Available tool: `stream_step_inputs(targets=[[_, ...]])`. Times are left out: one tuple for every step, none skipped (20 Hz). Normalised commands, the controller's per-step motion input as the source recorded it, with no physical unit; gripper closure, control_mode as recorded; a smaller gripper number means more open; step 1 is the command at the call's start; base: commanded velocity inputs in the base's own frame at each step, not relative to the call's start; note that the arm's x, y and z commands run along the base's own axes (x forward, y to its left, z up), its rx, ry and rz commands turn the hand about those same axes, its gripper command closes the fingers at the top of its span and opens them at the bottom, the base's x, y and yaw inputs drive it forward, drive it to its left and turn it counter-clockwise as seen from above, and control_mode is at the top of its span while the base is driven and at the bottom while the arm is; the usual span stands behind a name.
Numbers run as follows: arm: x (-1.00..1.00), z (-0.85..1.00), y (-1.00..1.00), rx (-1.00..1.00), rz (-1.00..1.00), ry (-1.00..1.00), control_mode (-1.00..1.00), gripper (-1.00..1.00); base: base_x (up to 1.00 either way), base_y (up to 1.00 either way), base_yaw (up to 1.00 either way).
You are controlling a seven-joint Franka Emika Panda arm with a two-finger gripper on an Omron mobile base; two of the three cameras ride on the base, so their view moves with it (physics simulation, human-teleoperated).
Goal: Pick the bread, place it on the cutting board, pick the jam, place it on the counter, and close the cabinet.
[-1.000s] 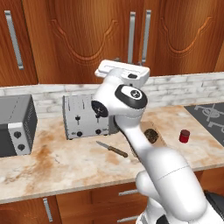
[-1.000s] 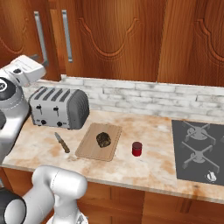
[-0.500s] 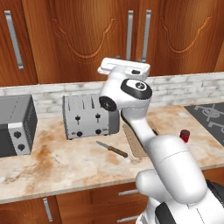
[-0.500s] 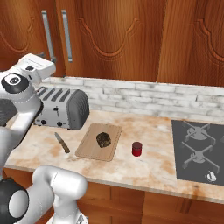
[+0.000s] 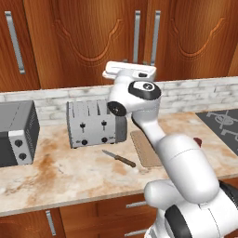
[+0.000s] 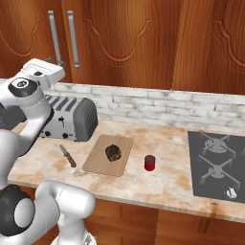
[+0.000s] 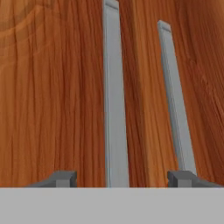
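My counter (image 6: 158,184) runs across the middle of the right base view, with the toaster (image 6: 67,118) at left by the brick wall, a knife (image 6: 67,156) just in front of it and the cutting board (image 6: 98,162) near the centre. The jam (image 6: 150,162) stands just right of the board. In the left base view, a toaster oven (image 5: 16,133) sits on it at the left edge.

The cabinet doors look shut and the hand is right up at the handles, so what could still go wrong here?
1. In the hand view the fingers straddle one bar handle of the cabinet; pulling away while closing could snag it and swing that door open again.
2. The second handle sits close beside the other fingertip, so a sideways retreat might clip it.
3. The jam stands on the counter near the cutting board; a low arm sweep could topple it.
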Motion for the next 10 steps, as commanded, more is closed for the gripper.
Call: stream_step_inputs(targets=[[0.37, -0.06, 0.00, 0.00, 0.01, 0.00, -1.00, -1.00, 0.00, 0.00, 0.00], [0.35, -0.05, 0.00, 0.00, 0.01, 0.00, -1.00, -1.00, 0.00, 0.00, 0.00], [0.34, -0.05, 0.00, 0.00, 0.01, 0.00, -1.00, -1.00, 0.00, 0.00, 0.00], [0.34, -0.04, 0.00, 0.00, 0.00, 0.00, -1.00, -1.00, 0.00, 0.00, 0.00], [0.34, -0.04, 0.00, 0.00, 0.00, 0.00, -1.00, -1.00, 0.00, 0.00, 0.00], [0.34, -0.03, 0.00, 0.00, 0.00, 0.00, -1.00, -1.00, 0.00, 0.00, 0.00], [0.34, -0.01, 0.00, 0.00, 0.00, 0.00, -1.00, -1.00, 0.00, 0.00, 0.00], [0.34, -0.01, 0.00, 0.00, 0.00, 0.00, -1.00, -1.00, 0.00, 0.00, 0.00], [0.34, -0.02, 0.00, 0.00, 0.01, 0.00, -1.00, -1.00, 0.00, 0.00, 0.00], [0.33, 0.00, 0.00, 0.00, 0.01, 0.00, -1.00, -1.00, 0.00, 0.00, 0.00]])
